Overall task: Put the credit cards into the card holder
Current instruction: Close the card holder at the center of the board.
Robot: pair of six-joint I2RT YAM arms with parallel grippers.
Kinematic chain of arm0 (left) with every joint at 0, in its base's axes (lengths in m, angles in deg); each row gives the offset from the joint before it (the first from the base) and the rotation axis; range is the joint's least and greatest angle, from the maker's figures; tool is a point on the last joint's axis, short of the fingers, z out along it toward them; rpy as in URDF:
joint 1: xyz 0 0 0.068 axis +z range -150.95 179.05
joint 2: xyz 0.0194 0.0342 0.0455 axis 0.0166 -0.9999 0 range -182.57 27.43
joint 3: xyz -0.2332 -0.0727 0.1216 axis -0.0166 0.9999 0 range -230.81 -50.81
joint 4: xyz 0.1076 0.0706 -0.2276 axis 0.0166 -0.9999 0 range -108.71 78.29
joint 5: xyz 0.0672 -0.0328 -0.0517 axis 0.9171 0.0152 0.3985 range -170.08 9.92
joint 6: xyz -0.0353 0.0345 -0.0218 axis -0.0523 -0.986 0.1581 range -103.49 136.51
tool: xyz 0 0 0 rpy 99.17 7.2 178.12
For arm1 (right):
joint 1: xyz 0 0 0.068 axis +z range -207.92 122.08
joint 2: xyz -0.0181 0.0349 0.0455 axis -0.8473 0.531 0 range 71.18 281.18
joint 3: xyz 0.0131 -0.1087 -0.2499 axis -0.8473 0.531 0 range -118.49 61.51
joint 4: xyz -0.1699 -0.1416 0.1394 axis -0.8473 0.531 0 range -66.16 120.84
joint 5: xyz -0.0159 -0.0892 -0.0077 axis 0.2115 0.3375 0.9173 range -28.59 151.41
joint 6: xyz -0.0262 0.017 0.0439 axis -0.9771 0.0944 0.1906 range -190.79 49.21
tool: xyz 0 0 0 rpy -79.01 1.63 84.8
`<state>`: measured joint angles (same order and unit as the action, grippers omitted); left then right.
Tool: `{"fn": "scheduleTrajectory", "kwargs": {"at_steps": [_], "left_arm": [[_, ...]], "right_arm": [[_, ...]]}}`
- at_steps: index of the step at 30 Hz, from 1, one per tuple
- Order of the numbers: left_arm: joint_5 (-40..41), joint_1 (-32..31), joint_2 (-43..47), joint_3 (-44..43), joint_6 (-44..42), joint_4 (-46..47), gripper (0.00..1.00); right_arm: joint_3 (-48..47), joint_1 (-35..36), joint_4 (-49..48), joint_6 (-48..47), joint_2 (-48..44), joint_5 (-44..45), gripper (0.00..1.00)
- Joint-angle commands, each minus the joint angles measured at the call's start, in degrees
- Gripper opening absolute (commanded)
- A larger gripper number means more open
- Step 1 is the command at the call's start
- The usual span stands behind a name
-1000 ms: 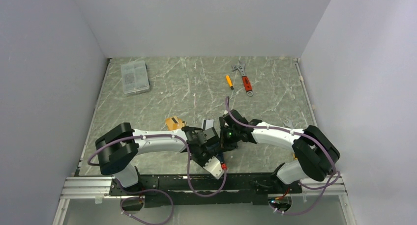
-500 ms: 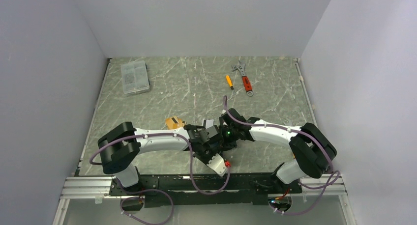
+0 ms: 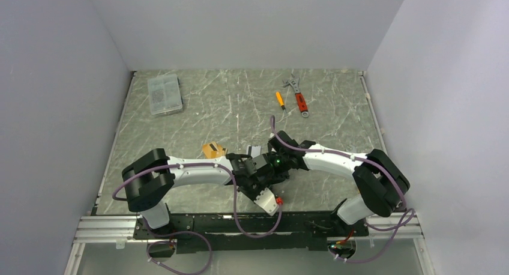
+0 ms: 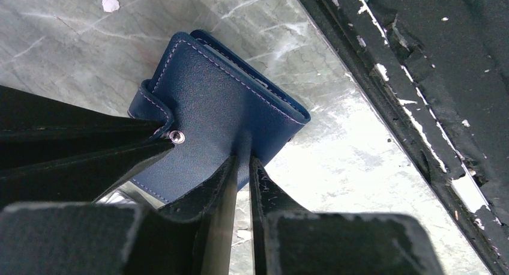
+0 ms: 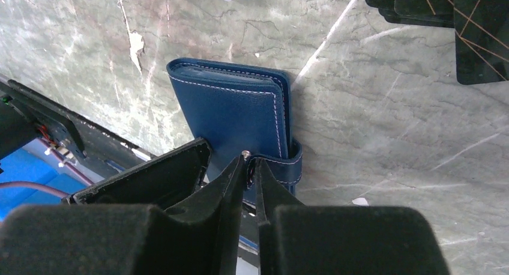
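Left gripper (image 4: 243, 160) pinches card holder (image 4: 222, 101) edge; right gripper (image 5: 249, 164) at its tab (image 5: 282, 167).

One card holder (image 5: 240, 116), perhaps six cards (image 5: 480, 41)

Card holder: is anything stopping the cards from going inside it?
Yes, its own cover. The card holder is folded shut, snap tab wrapped round its edge. The left gripper pinches it, the right gripper is at the tab. The black cards lie apart on the table.
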<state>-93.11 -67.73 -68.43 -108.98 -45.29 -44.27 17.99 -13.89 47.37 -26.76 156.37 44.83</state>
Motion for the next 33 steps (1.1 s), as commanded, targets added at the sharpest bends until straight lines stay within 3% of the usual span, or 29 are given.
{"fn": "scheduleTrajectory", "kwargs": {"at_steps": [1, 6, 9, 13, 24, 33], "left_arm": [[0.59, -0.03, -1.89, 1.7, -0.98, 1.31, 0.18], [0.43, -0.01, -1.75, 1.81, -0.92, 0.72, 0.18], [0.55, -0.01, -1.64, 1.67, -0.99, 0.29, 0.17], [0.77, -0.01, -1.53, 1.91, -1.21, 0.03, 0.17], [0.87, -0.01, -1.3, 2.08, -0.91, -0.31, 0.16], [1.1, -0.03, -1.49, 2.06, -1.09, -0.57, 0.15]], "right_arm": [[-2.02, -0.04, 3.09, -1.16, -0.8, 1.94, 0.15], [-1.5, -0.03, 2.63, -0.71, -1.21, 1.55, 0.17], [-1.38, 0.0, 2.31, -0.87, -1.14, 1.0, 0.25], [-1.62, 0.04, 2.68, -0.79, -1.57, 1.29, 0.27], [-1.93, 0.01, 3.07, -0.31, -1.88, 2.01, 0.0], [-2.72, -0.04, 2.72, -0.01, -1.12, 2.18, 0.0]]}}
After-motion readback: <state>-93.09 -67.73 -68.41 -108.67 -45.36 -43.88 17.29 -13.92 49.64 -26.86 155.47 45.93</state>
